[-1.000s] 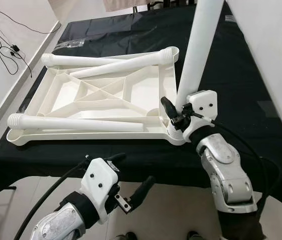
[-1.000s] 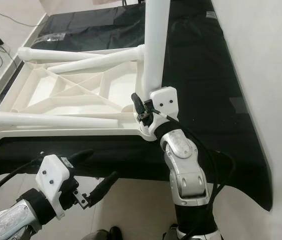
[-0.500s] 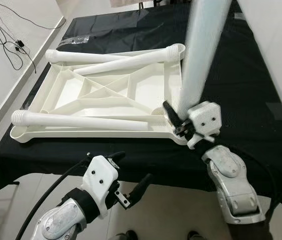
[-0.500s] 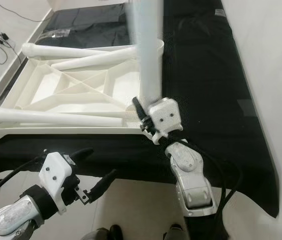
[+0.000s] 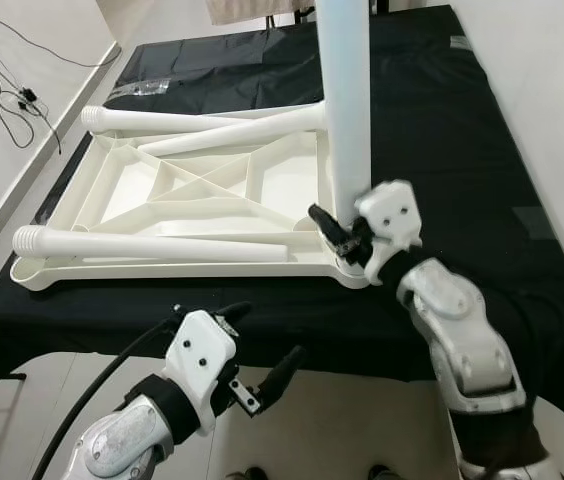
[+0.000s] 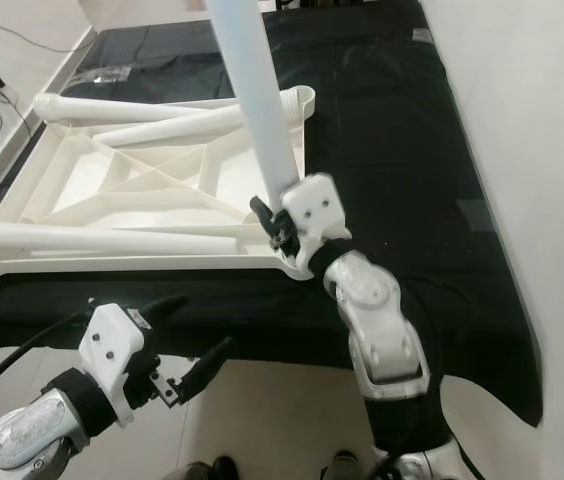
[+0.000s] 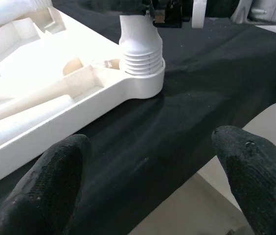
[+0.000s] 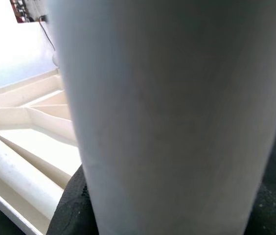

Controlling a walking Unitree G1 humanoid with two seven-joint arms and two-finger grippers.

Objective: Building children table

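The white children's table top (image 5: 202,185) lies upside down on a black-clothed table (image 5: 462,130). One white leg (image 5: 347,110) stands upright with its threaded end (image 7: 139,44) in the near right corner socket (image 7: 145,81). My right gripper (image 5: 347,235) is shut on this leg just above the socket, and the leg (image 8: 167,117) looms close in the right wrist view. Below the table's front edge, my left gripper (image 5: 267,333) hangs open and holds nothing. Three loose legs lie on the top, one along the front (image 5: 152,245) and two at the back (image 5: 162,120).
Cables (image 5: 2,80) hang on the wall at the left. A white wall runs close along the right side. A clear plastic bag (image 5: 142,88) lies on the cloth beyond the table top. Bare black cloth stretches to the right of the top.
The upright leg has swung from leaning right to nearly vertical, and my right gripper has shifted slightly left with it. The left gripper has stayed put.
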